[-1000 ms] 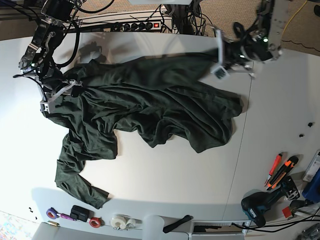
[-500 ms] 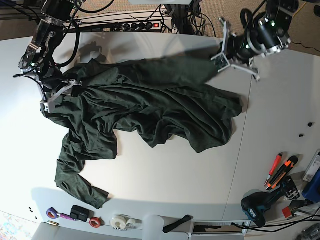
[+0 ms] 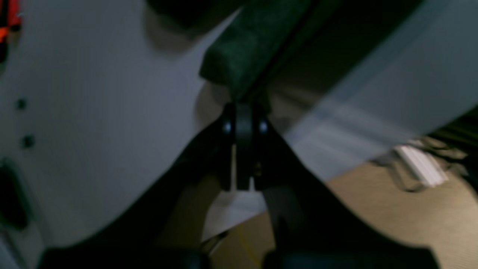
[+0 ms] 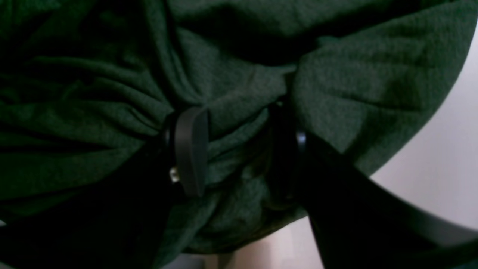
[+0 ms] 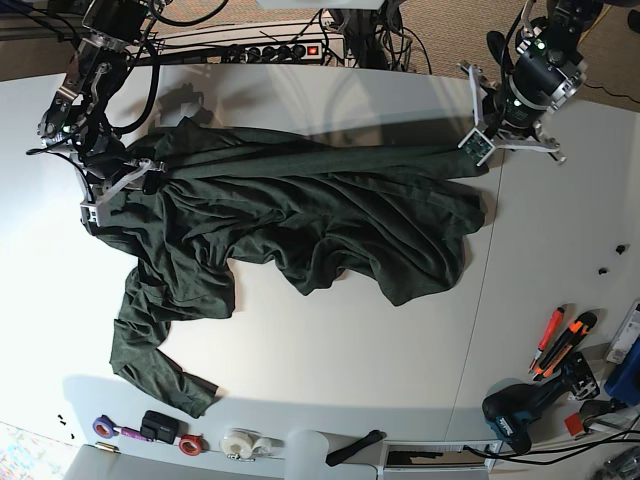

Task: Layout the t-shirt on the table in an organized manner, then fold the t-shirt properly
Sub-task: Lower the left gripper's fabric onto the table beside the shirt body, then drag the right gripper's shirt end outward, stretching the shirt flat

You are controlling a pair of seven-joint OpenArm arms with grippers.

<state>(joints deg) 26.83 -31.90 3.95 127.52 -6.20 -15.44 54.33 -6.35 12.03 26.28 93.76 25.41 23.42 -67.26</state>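
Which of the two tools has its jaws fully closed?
The left tool, pinching the dark green knit t-shirt; the right tool stands wide around bunched fabric.

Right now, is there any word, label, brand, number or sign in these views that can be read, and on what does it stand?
None can be read.
Dark green heathered knit t-shirt: no print or tag shows.
White smooth table: bare of marks.
Orange and black hand tools and dark teal power drill at the table's edge: any markings too small to read.
Both wrist views: blurred, no lettering visible.

No text, label, brand or number can be read anywhere.
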